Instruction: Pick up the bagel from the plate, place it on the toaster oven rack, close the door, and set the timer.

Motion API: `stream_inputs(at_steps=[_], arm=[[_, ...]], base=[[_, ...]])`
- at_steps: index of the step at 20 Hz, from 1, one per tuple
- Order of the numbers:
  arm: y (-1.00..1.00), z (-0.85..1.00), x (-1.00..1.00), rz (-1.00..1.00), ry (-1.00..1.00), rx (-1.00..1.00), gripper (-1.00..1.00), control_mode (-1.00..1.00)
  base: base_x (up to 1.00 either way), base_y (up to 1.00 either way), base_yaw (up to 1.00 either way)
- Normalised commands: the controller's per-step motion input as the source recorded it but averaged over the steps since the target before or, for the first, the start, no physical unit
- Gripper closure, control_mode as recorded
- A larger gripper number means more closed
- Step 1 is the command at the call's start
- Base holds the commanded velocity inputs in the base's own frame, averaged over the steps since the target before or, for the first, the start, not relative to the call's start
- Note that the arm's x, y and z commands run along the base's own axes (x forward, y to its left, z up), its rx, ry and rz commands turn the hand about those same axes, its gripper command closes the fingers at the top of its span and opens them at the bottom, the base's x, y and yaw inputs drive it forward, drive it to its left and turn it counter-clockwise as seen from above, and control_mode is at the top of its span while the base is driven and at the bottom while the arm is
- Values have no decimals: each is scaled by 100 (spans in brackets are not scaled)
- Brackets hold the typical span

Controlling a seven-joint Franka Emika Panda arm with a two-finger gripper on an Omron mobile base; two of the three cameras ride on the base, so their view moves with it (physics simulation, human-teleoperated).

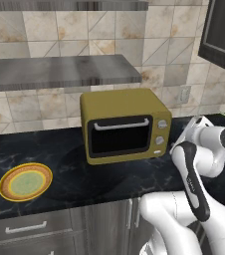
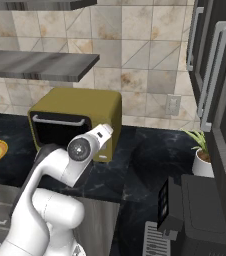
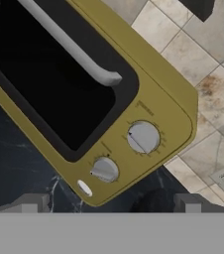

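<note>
Two silver knobs (image 3: 143, 137) sit on the olive-yellow toaster oven's (image 1: 124, 124) control panel, with faint markings around them too small to read. Its door (image 1: 119, 135) is shut, silver bar handle (image 3: 69, 44) across the top. The gripper (image 3: 111, 204) hangs near the knobs, fingers spread wide and empty. The plate (image 1: 25, 182) lies on the black counter (image 1: 109, 184), well left of the oven; no bagel is discernible on it.
</note>
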Motion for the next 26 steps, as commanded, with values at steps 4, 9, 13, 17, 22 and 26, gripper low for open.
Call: stream_inputs(at_steps=[4,9,13,17,22,26], arm=[[0,-8,0,0,0,-1,-100,-100],[3,-9,7,0,0,-2,-100,-100],[5,-9,13,0,0,-2,-100,-100],[0,-4,11,0,0,0,-100,-100],[0,-2,11,0,0,0,-100,-100],[0,-3,8,0,0,0,-100,-100]], base=[[0,0,0],[0,0,0],[0,0,0],[0,0,0],[0,0,0],[0,0,0]])
